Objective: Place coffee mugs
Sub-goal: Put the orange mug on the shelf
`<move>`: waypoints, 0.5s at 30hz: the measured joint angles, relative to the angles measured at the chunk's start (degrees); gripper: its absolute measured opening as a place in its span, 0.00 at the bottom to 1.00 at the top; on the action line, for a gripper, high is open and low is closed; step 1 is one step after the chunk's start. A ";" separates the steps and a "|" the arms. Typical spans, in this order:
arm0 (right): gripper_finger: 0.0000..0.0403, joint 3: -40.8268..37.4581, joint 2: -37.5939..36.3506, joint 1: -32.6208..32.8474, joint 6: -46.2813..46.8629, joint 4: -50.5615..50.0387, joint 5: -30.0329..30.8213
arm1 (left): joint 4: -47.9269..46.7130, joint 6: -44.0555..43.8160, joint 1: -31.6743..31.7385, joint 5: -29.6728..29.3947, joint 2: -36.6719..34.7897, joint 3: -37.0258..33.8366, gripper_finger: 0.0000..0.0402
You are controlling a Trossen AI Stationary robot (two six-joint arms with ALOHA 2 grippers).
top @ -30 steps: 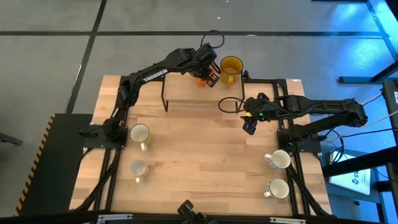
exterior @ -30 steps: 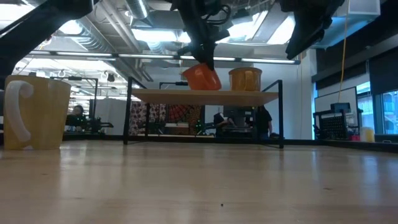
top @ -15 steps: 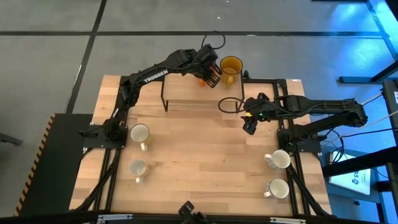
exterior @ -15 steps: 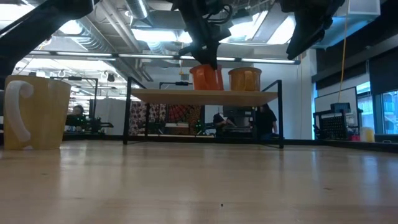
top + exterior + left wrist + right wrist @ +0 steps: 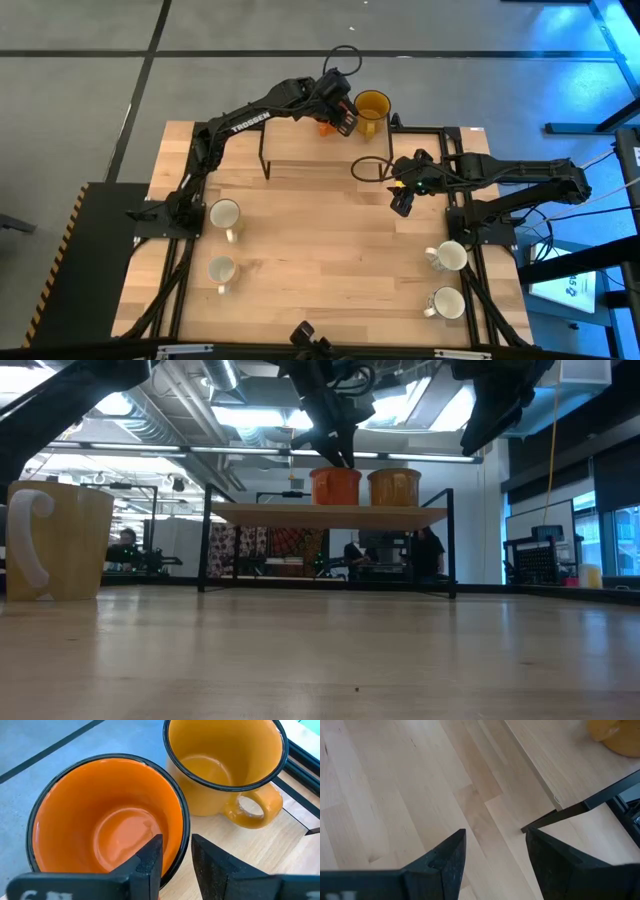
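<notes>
On the left side of the table (image 5: 300, 250), 2 white mugs stand near the left arm's base: one (image 5: 224, 214) farther back, the other (image 5: 221, 270) closer to the front edge. In the low view, one cream mug (image 5: 58, 540) looms large at the left, upright, handle to its left.

The left arm reaches to the raised shelf (image 5: 330, 515) at the back of the table. Its left gripper (image 5: 172, 857) has let go of the rim of the orange mug (image 5: 110, 825), 1 finger still inside the cup and 1 outside. In the low view the orange mug stands upright on the shelf. Just beside it stands the amber-yellow mug (image 5: 225, 765), upright too, its handle turned away from the orange one.

The right gripper (image 5: 495, 855) hangs above the table near the shelf's right end, fingers spread apart and holding nothing.

At the right side, 2 more white mugs stand one (image 5: 449, 256) behind the other (image 5: 447, 302).
</notes>
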 joint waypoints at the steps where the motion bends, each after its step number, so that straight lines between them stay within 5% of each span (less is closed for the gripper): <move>1: 0.48 0.00 0.00 0.01 0.02 0.00 0.00 | 0.00 0.00 0.00 0.16 0.00 0.00 0.25; 15: 0.48 0.00 0.02 0.01 0.82 0.00 -0.02 | -3.92 7.68 -0.44 0.93 -6.93 0.74 0.35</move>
